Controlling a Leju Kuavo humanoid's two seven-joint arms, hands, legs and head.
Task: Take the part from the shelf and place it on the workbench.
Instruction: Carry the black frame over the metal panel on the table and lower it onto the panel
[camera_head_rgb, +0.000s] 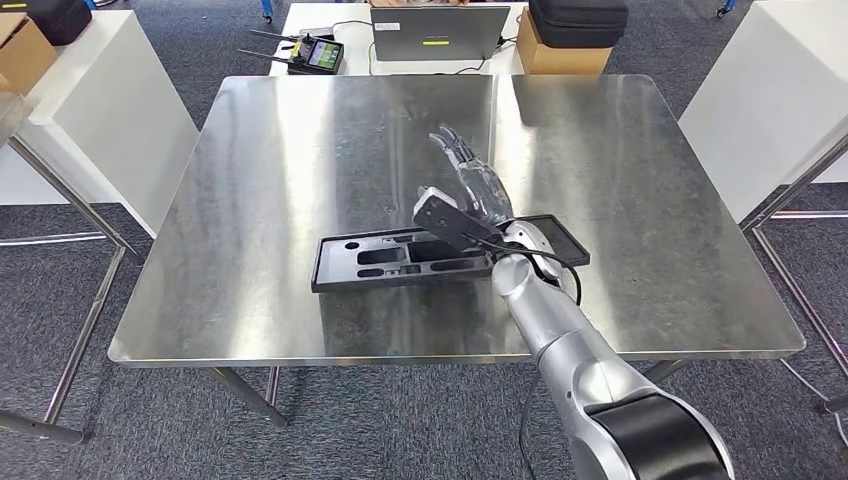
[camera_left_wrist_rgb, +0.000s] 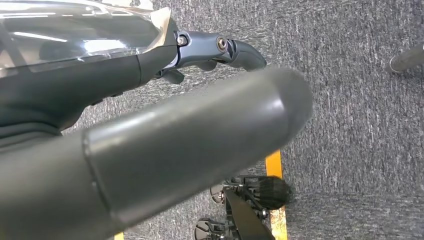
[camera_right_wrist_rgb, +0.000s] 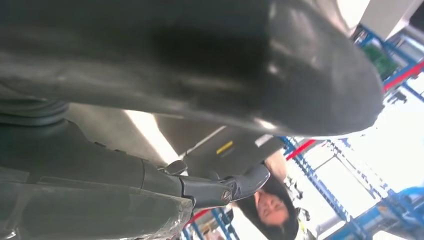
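Observation:
The black part (camera_head_rgb: 390, 258), a flat rectangular moulding with several cut-outs, lies flat on the steel workbench (camera_head_rgb: 300, 150) near its front edge. My right hand (camera_head_rgb: 470, 185) hovers just behind and above the part's right half, palm raised and fingers spread, holding nothing. The forearm crosses over the part's right end and hides some of it. In the right wrist view the same hand (camera_right_wrist_rgb: 175, 100) shows a thick thumb and a dark finger with nothing between them. My left hand (camera_left_wrist_rgb: 100, 100) hangs over grey carpet, and nothing is in it.
Behind the workbench stand a laptop (camera_head_rgb: 438, 30), a remote controller (camera_head_rgb: 315, 52) and a cardboard box carrying a black case (camera_head_rgb: 570, 40). White tables flank the bench at left (camera_head_rgb: 110, 110) and right (camera_head_rgb: 770, 100). A person (camera_right_wrist_rgb: 272, 205) stands near.

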